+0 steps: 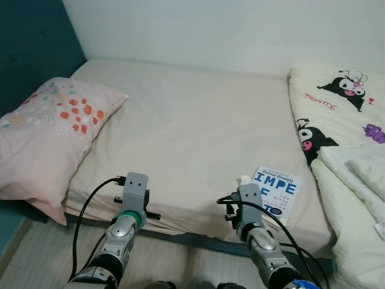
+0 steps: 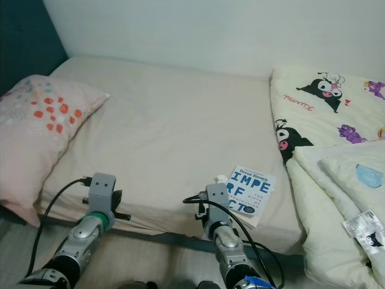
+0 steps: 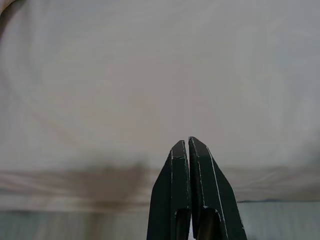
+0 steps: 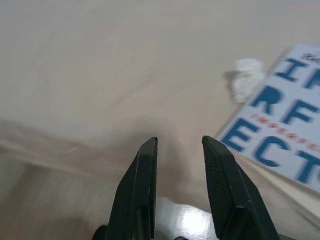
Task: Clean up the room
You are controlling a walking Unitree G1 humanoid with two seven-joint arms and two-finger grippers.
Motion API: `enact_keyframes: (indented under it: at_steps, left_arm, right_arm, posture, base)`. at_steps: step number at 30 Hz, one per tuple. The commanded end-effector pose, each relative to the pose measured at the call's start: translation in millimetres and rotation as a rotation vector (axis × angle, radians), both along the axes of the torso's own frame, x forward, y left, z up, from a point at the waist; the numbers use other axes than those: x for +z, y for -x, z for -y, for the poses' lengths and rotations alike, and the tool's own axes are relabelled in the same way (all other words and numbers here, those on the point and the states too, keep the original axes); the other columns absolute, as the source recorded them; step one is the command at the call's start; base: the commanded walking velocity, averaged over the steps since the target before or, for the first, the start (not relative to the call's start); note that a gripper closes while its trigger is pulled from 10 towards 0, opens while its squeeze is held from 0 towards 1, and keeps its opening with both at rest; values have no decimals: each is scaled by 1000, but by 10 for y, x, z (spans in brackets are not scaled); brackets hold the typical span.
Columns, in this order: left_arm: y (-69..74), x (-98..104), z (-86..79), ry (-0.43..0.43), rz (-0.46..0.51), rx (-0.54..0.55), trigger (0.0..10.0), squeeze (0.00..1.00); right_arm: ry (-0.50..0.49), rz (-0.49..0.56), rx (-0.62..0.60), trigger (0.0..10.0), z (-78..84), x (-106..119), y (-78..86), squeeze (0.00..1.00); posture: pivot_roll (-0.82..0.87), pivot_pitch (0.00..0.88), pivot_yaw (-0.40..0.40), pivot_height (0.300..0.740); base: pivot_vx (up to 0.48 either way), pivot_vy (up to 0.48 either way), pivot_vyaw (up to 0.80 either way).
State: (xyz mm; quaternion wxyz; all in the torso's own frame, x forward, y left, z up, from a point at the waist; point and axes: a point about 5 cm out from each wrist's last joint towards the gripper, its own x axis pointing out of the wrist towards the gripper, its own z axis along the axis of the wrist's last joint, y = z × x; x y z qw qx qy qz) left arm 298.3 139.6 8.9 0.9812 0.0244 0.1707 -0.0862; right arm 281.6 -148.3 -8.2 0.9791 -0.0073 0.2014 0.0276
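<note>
I see the book [image 1: 274,194] lower right on the bed [image 1: 192,132], crumpled tissue [image 4: 246,80] touching it. My right pincer [image 4: 180,165] gapes narrowly beside them; left pincer [image 3: 189,150] closed. Pillow [image 1: 48,138] left, blanket [image 1: 349,174] right.

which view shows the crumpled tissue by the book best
The right wrist view: the crumpled tissue lies large on the sheet, touching the book. In both eye views it is a small white speck at the book's corner, partly behind the right gripper.

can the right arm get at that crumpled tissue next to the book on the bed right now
Probably yes. The right gripper hovers open at the bed's near edge, and the tissue lies just ahead beside the book, with only bare sheet between them.
</note>
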Motion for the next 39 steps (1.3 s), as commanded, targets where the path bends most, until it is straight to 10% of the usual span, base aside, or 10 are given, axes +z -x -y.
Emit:
enact_keyframes:
  at_steps: [1,39]
  left_arm:
    - [32,-27,13,19,-6,0,10000,0]
    - [-111,236,-253,22,119,-31,10000,0]
  right_arm:
    - [3,13,-43,10000,62,14,-6,0]
    - [43,170,-332,10000,392,206,-54,0]
  posture:
    - [39,5,67,740]
    - [49,77,69,661]
  base:
    - [0,0,0]
    - [0,0,0]
